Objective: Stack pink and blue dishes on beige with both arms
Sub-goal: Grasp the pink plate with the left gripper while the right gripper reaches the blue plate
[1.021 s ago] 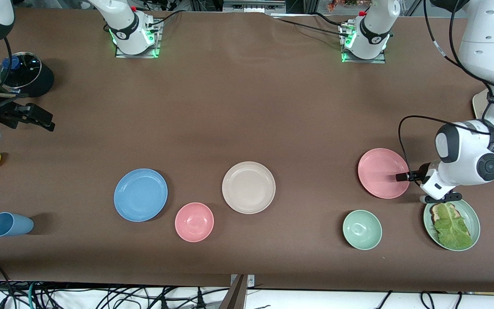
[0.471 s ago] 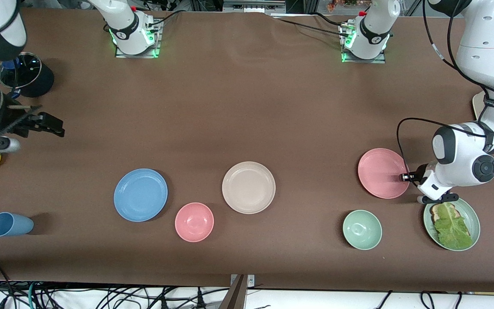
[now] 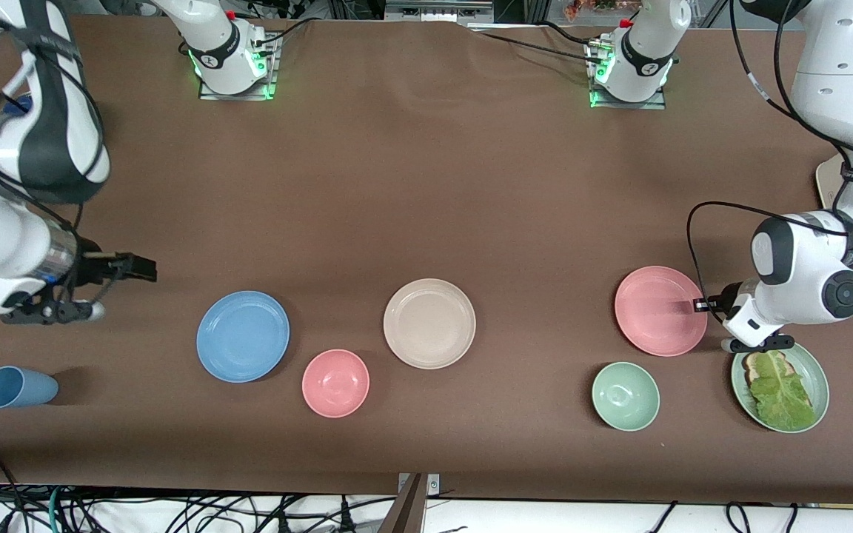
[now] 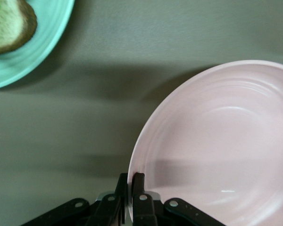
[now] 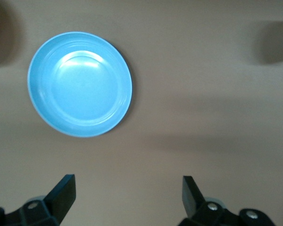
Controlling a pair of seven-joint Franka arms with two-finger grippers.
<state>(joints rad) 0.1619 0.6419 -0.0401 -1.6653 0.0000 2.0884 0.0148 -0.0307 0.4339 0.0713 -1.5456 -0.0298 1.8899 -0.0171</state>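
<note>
The pink plate (image 3: 660, 311) is toward the left arm's end of the table. My left gripper (image 3: 700, 305) is shut on its rim, one finger inside and one outside. In the left wrist view the gripper (image 4: 130, 181) pinches the pink plate (image 4: 217, 141), and a shadow lies under the rim. The blue plate (image 3: 243, 336) lies flat toward the right arm's end. My right gripper (image 3: 146, 268) hangs open over bare table beside it, nothing between its fingers. The right wrist view shows the blue plate (image 5: 80, 84) ahead of the open gripper (image 5: 127, 186). The beige plate (image 3: 429, 323) sits mid-table, with nothing on it.
A pink bowl (image 3: 335, 383) sits between the blue and beige plates, nearer the front camera. A green bowl (image 3: 625, 396) and a mint plate with lettuce (image 3: 780, 385) lie close to the left gripper. A blue cup (image 3: 18, 386) lies on its side at the right arm's end.
My left gripper closed on the pink plate's rim, and the plate shifted slightly toward the front camera. My right arm swung in from the table's end toward the blue plate.
</note>
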